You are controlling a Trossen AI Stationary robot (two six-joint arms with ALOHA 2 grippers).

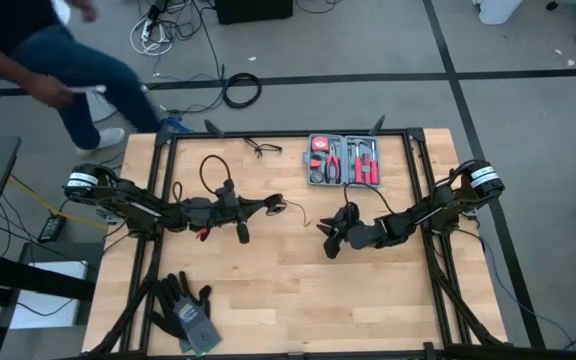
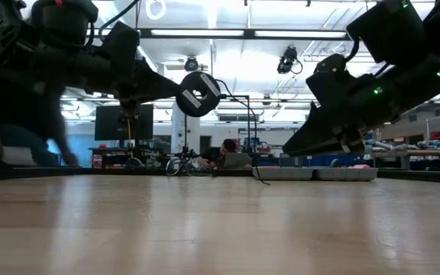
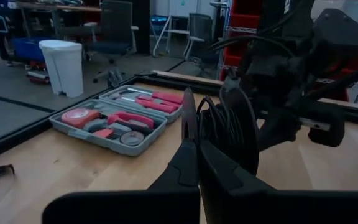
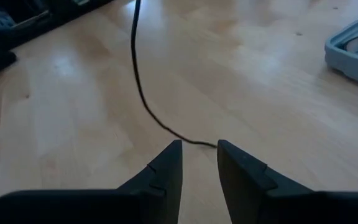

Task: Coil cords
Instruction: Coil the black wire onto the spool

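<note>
Black cord [image 4: 143,99] hangs pinched in the left hand [image 1: 274,203].

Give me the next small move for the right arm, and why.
Probably close the right gripper on the thin black cable. Its fingers stand open just above the table, and the cable runs right up to the gap between them. The left gripper is shut on the cable near the round puck, held up off the table, so the loose run lacks a second grip.

Closed left end effector [image 3: 190,140], tool case [image 3: 114,121]
</note>
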